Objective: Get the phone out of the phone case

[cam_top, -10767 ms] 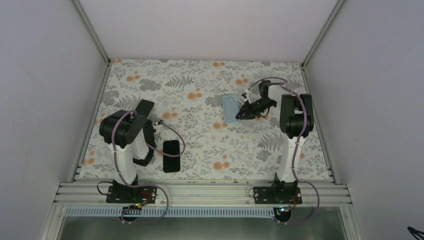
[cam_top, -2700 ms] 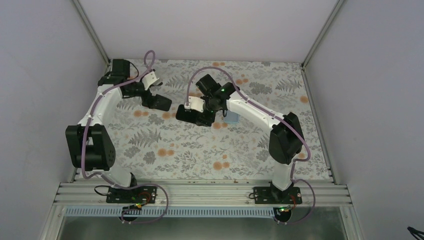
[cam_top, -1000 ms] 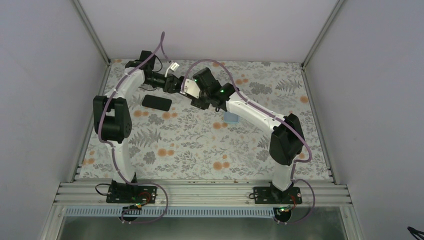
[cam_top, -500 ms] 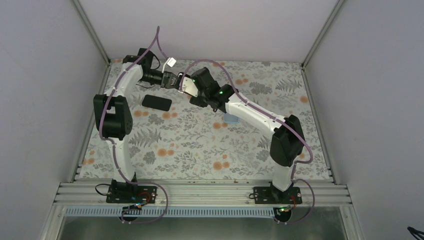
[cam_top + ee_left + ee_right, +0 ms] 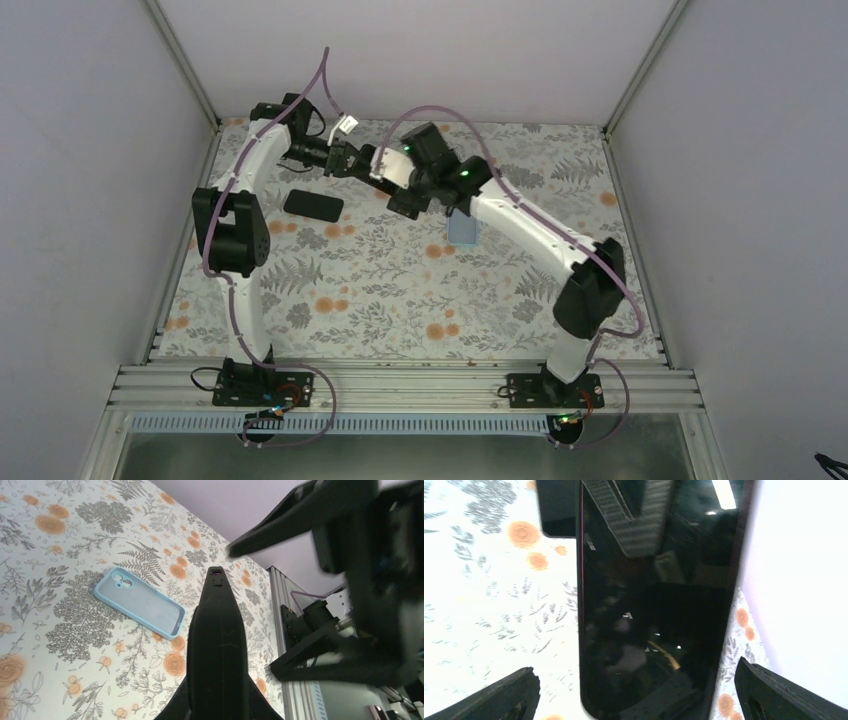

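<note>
Above the far-left part of the table (image 5: 400,290), lifted clear of its shell: the phone (image 5: 656,605), apparently clamped edge-on in the left gripper (image 5: 350,159), long axis running out from that wrist toward the right gripper (image 5: 388,172). Right gripper spread wide either side of the dark screen, seemingly gripping nothing. Phone case (image 5: 140,602) flat on the cloth, looking empty, well apart on the right arm's side. Second black phone (image 5: 313,205) lying flat near the left wrist, untouched.

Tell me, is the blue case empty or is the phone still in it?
Empty. The phone case lies alone on the table, its hollow inside showing, while the phone is held up apart.
</note>
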